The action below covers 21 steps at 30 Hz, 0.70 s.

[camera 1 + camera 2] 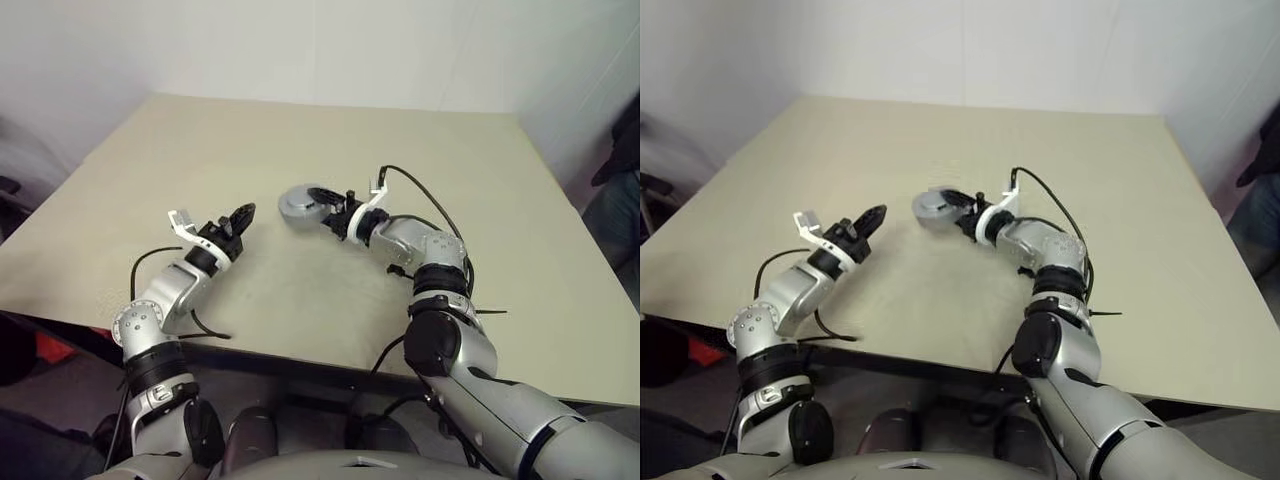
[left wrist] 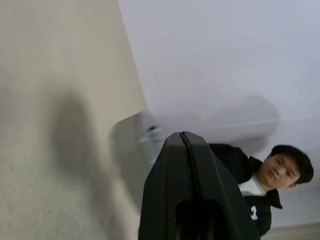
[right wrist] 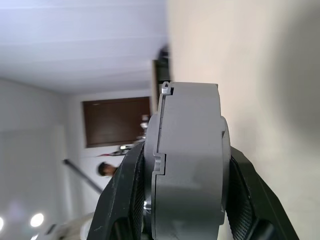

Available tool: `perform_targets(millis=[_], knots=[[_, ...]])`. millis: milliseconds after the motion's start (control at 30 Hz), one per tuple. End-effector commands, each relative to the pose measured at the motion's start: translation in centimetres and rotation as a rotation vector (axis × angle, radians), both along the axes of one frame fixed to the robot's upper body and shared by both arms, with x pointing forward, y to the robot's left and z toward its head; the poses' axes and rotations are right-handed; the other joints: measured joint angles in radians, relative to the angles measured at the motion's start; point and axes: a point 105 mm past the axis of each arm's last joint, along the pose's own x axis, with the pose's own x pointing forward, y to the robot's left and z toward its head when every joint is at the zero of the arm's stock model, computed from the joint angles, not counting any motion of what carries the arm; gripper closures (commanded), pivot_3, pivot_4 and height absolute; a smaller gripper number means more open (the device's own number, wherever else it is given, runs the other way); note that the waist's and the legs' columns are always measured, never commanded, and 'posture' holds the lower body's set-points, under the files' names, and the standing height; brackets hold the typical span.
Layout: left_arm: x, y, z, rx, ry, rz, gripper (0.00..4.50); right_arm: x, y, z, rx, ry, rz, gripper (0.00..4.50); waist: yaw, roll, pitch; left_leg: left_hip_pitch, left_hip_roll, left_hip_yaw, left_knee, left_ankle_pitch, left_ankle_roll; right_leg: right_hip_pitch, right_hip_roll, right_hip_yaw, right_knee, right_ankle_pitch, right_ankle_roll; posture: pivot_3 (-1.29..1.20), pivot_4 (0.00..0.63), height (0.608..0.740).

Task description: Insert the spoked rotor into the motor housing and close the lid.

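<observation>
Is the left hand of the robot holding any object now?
No, the left hand has its two black fingers pressed shut with nothing between them; the grey assembled motor sits in the right hand.

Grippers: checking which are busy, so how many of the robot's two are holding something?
1. The right gripper clamps the round grey metal motor assembly above the beige table; the left gripper is shut, empty.

The motor housing (image 3: 187, 165) has a smooth, matt grey wall — metal by its look, with a fine seam and a small notch along one edge. The right gripper (image 3: 185, 200) clamps it between black fingers (image 3: 245, 200) with a finely ribbed, rubbery face. The left gripper (image 2: 186, 150) looks like smooth black plastic, faintly glossy. The table (image 1: 300, 150) is matt beige — slightly grainy.
</observation>
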Motion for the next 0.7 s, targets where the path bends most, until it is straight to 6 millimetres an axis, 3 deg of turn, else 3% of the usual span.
perform_targets(millis=[33,67,167,367,500,700], knots=[[0.0,0.3,1.7,-0.043,-0.062,0.016,4.50,-0.2,0.3,4.4,0.093,-0.127,0.024,2.38,0.002,0.000,0.000,0.000,0.000,0.000,0.000,0.000,0.000,0.001,0.000,0.000,0.000,0.000,0.000,0.00,0.000,0.740],[0.0,0.2,1.7,-0.039,-0.065,0.015,4.50,-0.4,0.4,4.6,0.095,-0.133,0.031,2.38,0.001,0.000,0.000,0.000,0.000,0.000,0.000,0.000,0.000,0.001,0.000,0.000,0.000,0.000,0.001,0.00,0.000,0.740],[-0.2,-0.4,1.8,-0.033,-0.071,-0.004,3.88,-0.6,0.3,4.6,0.089,-0.135,0.033,2.39,0.002,0.000,0.000,0.000,0.000,0.000,0.001,0.000,0.000,0.001,0.000,0.000,0.000,0.001,0.001,0.00,0.000,0.740],[-0.5,-1.2,2.0,-0.044,-0.080,-0.048,1.90,-0.6,0.1,4.6,0.081,-0.136,0.026,2.39,0.002,0.000,0.000,0.000,0.000,0.000,0.001,0.000,0.000,0.001,0.000,0.000,0.000,0.001,0.002,0.00,0.000,0.740],[-0.7,-1.9,2.0,-0.141,-0.043,-0.104,0.59,-0.7,0.1,4.7,0.080,-0.141,0.032,2.39,0.001,0.000,0.000,0.000,0.000,0.000,0.002,0.000,0.000,0.001,0.000,0.000,0.000,0.001,0.002,0.00,0.000,0.740],[-0.7,-2.9,2.9,-0.256,-0.049,-0.198,0.59,-1.8,0.7,5.0,0.068,-0.184,0.101,2.39,0.004,0.000,0.000,0.000,-0.001,0.000,0.002,0.000,0.000,0.001,0.000,0.000,0.001,0.001,0.003,0.00,0.000,0.740]])
